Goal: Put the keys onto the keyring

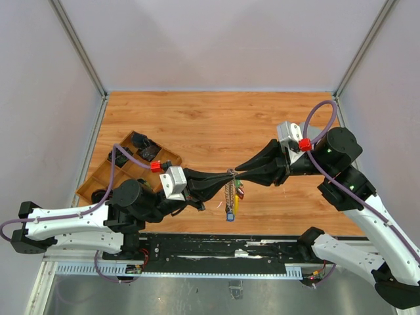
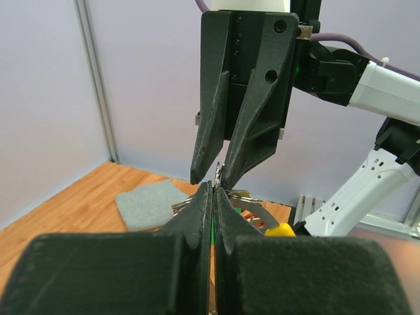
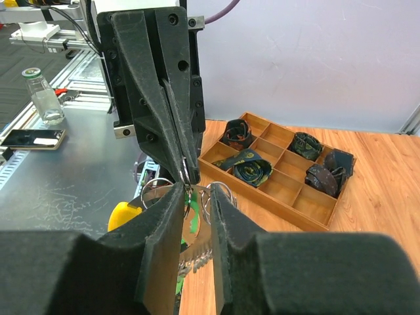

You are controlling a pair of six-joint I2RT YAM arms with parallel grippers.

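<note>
Top view first. The left gripper (image 1: 225, 174) and right gripper (image 1: 240, 174) are seen tip to tip over the table (image 1: 216, 118), nearly touching. The keyring (image 1: 231, 172) is caught right between the two tips. The keys (image 1: 231, 200) are left dangling straight below them, clear of the wood. A wooden tray (image 1: 102, 164) is parked well off behind the left gripper.

Left wrist view: the left gripper (image 2: 212, 197) is clamped fully, pads pressed together, with the keyring (image 2: 243, 195) pinched at the very tips. The loops are fanned out to the right of the fingers. One of the keys (image 2: 281, 230), yellow-headed, is spotted lower on that same side. The right gripper (image 2: 213, 182) is pointed down from above, its jaws a little apart. A bit of silver wire is poking up between them. Whether the wire is actually touched by them can't be told here. A grey cloth (image 2: 149, 202) is laid on the wood, past the tips and to the left.

Right wrist view: the right gripper (image 3: 197, 197) is shown with a narrow gap, not clenched. Ring wire and a green head are framed inside that gap. The left gripper (image 3: 186, 172) is met just above it. The tray (image 3: 269, 202) is seen beyond the tips, to the right.
</note>
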